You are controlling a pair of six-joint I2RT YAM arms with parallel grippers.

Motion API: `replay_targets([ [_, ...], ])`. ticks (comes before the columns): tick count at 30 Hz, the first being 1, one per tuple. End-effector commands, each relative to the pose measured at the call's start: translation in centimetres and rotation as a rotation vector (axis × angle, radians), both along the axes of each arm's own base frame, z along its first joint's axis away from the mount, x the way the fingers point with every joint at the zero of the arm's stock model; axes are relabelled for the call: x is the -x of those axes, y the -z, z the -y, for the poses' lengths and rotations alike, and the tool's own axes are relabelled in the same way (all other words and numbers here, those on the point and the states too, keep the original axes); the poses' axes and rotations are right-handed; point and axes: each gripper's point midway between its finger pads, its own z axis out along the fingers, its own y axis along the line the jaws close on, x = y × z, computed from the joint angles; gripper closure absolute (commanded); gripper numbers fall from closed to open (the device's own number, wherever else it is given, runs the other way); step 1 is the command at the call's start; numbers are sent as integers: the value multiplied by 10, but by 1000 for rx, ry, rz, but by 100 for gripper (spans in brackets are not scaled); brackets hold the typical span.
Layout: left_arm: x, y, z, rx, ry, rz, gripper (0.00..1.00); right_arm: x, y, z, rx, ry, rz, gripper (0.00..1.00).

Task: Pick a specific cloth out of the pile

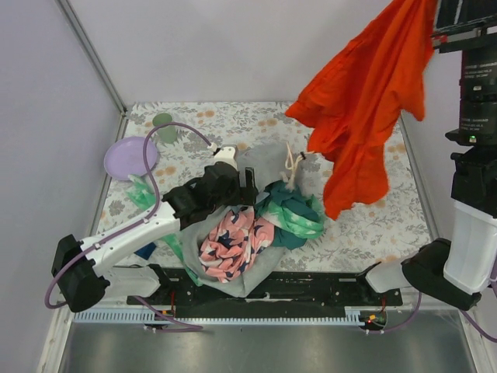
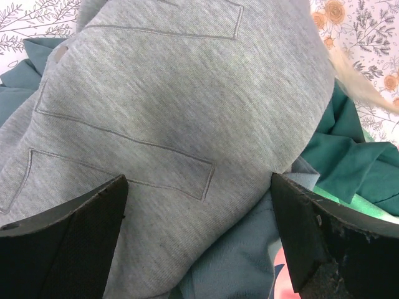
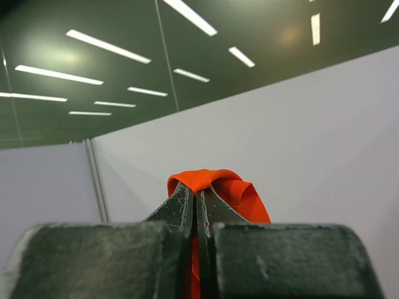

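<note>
Above the table, in the overhead view, the cloth (image 1: pixel 365 101) hangs free in the air at the upper right. It is a plain orange-red garment, held by its top end near the upper corner, where the right arm (image 1: pixel 475 116) rises along the right edge. Its loose lower folds dangle clear of the pile (image 1: pixel 256 225). That heap sits mid-table on the floral table cover (image 1: pixel 373 229), with a grey garment (image 1: pixel 268 159) at the back, a pink patterned piece (image 1: pixel 233 245) at the front and mint and teal cloth (image 1: pixel 293 214) to the right. A pale drawstring (image 1: pixel 291 163) stands up from the grey fabric. The left gripper (image 1: pixel 250 180) reaches in from the left and sits over the grey garment. A lilac plate (image 1: pixel 128 155) and a small green disc (image 1: pixel 163 120) lie well apart from the heap at the far left. In the left wrist view the two black fingers (image 2: pixel 68 249) are spread wide with nothing between them. They hover over the grey cloth's stitched panels, with teal fabric to the right and a sliver of pink at the lower edge. In the right wrist view the right gripper (image 3: pixel 196 198) is pinched tight on a fold of the orange-red cloth, which bulges out just beyond the fingertips. Behind it are a pale wall and ceiling lights.
</note>
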Motion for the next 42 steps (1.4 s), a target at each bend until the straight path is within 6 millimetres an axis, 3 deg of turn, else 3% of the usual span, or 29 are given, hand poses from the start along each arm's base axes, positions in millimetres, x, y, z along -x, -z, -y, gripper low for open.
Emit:
replay_targets([
  [1, 5, 13, -3, -29, -8, -37, 1, 30, -46, 43, -139, 140, 203, 100],
  [5, 5, 12, -4, -32, -9, -35, 1, 17, -39, 47, -95, 244, 178, 100],
  [9, 6, 11, -2, -31, 1, -40, 1, -8, -20, 57, -25, 414, 92, 100],
  [12, 7, -2, -3, -27, 12, -31, 1, -31, -1, 63, 34, 547, 7, 100],
  [16, 7, -44, -5, 13, 41, 57, 1, -62, 25, 69, 106, 696, -114, 100],
  [20, 7, -102, -11, 90, 47, 173, 1, -94, 50, 73, 162, 778, -206, 100],
  [23, 12, -127, -20, 142, 30, 227, 1, -115, 65, 80, 189, 820, -245, 100],
  [32, 16, -125, -59, 139, -108, 279, 1, -150, 89, 108, 173, 802, -284, 100],
  [34, 16, -126, -62, 134, -116, 279, 1, -163, 105, 107, 186, 783, -318, 100],
  [37, 16, -124, -64, 129, -123, 278, 1, -188, 148, 106, 204, 731, -398, 100],
  [39, 16, -122, -65, 124, -130, 271, 1, -204, 188, 115, 186, 721, -481, 100],
  [42, 15, -117, -68, 115, -152, 264, 1, -229, 274, 135, 154, 695, -641, 100],
])
